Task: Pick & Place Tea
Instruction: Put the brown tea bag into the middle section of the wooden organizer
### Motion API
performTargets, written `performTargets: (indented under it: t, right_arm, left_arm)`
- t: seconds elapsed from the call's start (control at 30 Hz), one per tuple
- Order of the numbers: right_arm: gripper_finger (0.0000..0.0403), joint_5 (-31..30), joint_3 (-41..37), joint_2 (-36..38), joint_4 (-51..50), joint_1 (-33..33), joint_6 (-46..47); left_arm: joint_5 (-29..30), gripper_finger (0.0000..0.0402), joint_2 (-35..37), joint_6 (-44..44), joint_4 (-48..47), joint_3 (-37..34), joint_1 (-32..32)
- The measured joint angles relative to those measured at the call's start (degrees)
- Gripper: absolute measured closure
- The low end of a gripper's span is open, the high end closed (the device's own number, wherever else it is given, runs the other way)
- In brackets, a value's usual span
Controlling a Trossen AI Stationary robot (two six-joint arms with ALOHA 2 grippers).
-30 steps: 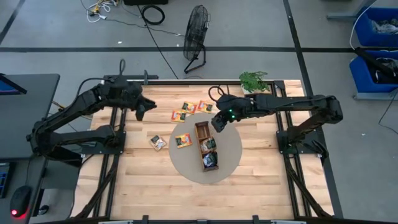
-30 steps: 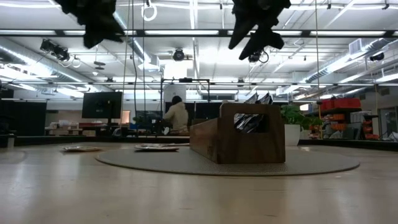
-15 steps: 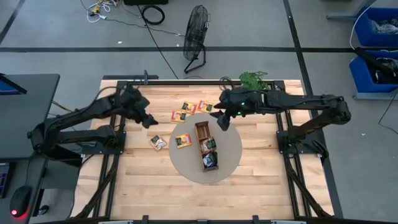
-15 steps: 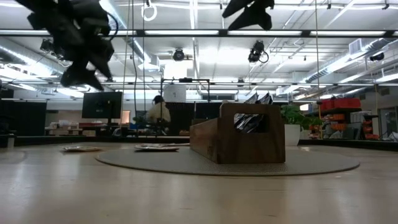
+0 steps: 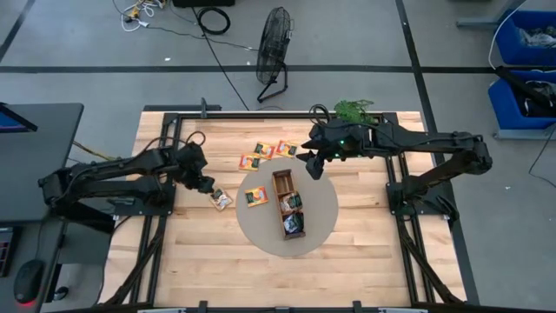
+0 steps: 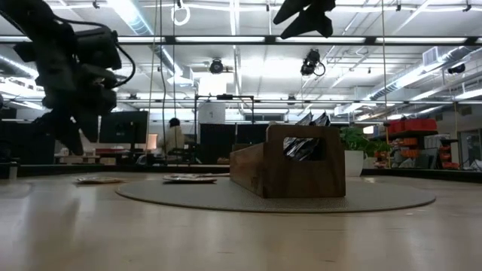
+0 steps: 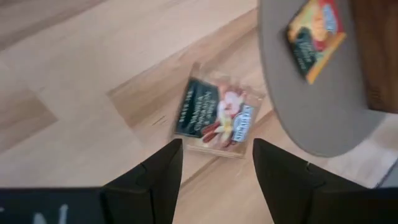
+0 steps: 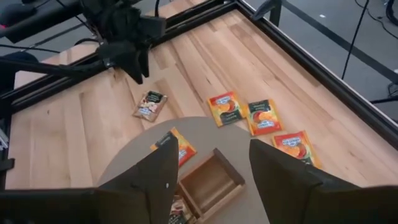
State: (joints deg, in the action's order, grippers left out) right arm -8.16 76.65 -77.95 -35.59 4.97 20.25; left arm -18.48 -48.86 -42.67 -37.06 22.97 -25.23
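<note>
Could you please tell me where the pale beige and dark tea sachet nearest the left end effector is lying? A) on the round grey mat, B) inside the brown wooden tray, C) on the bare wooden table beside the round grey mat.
C: the pale beige and dark tea sachet lies on the light wooden table, just off the round grey mat, in front of the open left end effector.

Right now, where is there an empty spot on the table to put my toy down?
The wide bare wood along the table's near edge, below the round mat, is free. Bare wood also shows right of the mat. It is crowded elsewhere: three orange sachets at the far side, the wooden tray on the mat, and the left gripper over the pale sachet at the left.
</note>
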Motion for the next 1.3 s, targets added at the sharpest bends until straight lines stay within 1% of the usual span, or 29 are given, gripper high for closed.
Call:
performTargets:
  t: [0.1,0.2,0.3,0.4,0.53,0.67,0.73,0.83,0.93,1.03,1.07,1.3]
  right_arm:
    - [0.0199,0.00,-0.01,0.00,-0.07,0.00,0.00]
    - [0.0199,0.00,0.00,0.00,-0.21,-0.02,0.10]
    - [0.0199,0.00,-0.01,-0.03,-0.51,-0.02,0.20]
    - [0.0199,0.00,-0.01,-0.04,-0.59,-0.02,0.22]
    - [0.0199,0.02,-0.01,-0.04,-1.07,-0.02,0.69]
    - [0.0199,0.01,-0.01,-0.04,-1.73,-0.02,0.72]
    - [0.0199,0.00,-0.01,-0.04,-1.79,-0.02,0.58]
    - [0.0199,-1.19,-0.01,-0.04,-1.79,-0.04,0.31]
    - [0.0199,-2.92,-0.01,-0.04,-1.77,-0.04,0.25]
    - [0.0199,-4.08,-0.01,-0.07,-1.77,-0.02,0.24]
    - [0.0199,-4.56,-0.01,-0.07,-1.77,-0.02,0.25]
    - [0.0199,-4.90,-0.01,-0.07,-1.70,-0.02,1.61]
  left_arm:
    - [0.87,0.0202,-1.10,-3.36,1.06,-1.33,1.10]
    - [1.51,0.0202,-3.03,-4.86,2.56,-2.61,1.93]
    - [1.52,0.0202,-6.26,-6.45,6.14,-4.20,2.82]
    - [0.12,0.0202,-9.95,-8.27,11.77,-4.94,3.83]
    - [0.15,0.0203,-13.61,-9.61,13.25,-4.70,5.81]
    - [0.85,0.0213,-14.73,-9.38,13.66,-4.67,6.82]
    - [0.94,0.0226,-14.78,-9.23,13.70,-4.73,6.82]
    - [1.36,0.0263,-14.84,-9.21,13.69,-4.88,6.83]
    - [2.08,0.0317,-14.89,-8.93,13.83,-4.94,6.86]
    - [2.86,0.0380,-14.97,-6.29,14.22,-5.04,6.88]
    - [2.98,0.0390,-14.99,-5.94,14.50,-5.08,6.87]
    - [3.14,0.0399,-13.94,-3.47,17.08,-5.26,6.90]
